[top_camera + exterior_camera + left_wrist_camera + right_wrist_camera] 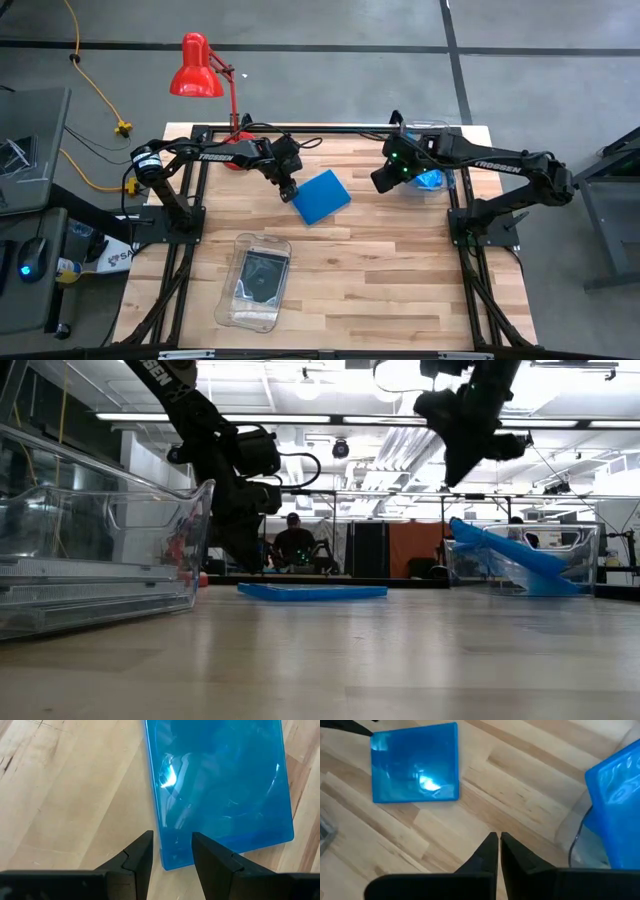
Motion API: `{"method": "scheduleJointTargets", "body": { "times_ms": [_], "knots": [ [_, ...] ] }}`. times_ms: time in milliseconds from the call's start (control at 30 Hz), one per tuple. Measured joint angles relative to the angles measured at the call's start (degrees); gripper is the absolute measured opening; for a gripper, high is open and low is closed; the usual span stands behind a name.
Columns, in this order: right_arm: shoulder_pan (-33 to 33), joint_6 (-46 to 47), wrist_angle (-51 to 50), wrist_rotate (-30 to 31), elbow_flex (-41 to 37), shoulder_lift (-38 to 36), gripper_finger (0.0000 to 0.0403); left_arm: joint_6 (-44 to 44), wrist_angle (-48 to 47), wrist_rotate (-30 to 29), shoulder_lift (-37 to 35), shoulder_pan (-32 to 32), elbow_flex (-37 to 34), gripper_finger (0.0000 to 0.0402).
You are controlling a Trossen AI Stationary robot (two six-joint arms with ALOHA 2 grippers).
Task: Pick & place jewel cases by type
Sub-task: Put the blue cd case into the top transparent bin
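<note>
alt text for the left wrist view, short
A blue jewel case lies flat on the wooden table, one corner just ahead of the left gripper, whose two dark fingers stand apart above the wood, holding nothing.

"TROSSEN" lettering on left arm [215,155], same on right arm [497,165]

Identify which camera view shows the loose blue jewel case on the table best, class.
The right wrist view: the whole blue jewel case lies unobstructed. The high view shows it small, the left wrist view crops it, the low view shows it edge-on.
</note>
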Motion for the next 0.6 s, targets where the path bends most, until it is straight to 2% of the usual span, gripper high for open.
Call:
{"method": "scheduleJointTargets", "body": {
  "times_ms": [333, 500, 600],
  "knots": [
    [-2.1, 1.31, 7.07, 2.18, -9.29, 0.0, 0.0, 0.87, -0.02, -0.04, 0.0, 0.0, 0.0, 0.0133],
    [-2.51, 1.03, 11.86, 2.13, -9.89, 0.0, 0.0, 0.87, -0.08, 0.09, 0.0, 0.0, 0.0, 0.0133],
    [-2.99, 0.6, 13.83, 4.37, -9.15, 0.0, 0.0, 0.87, -0.06, 0.11, 0.0, 0.0, 0.0, 0.0133]
  ]
}}
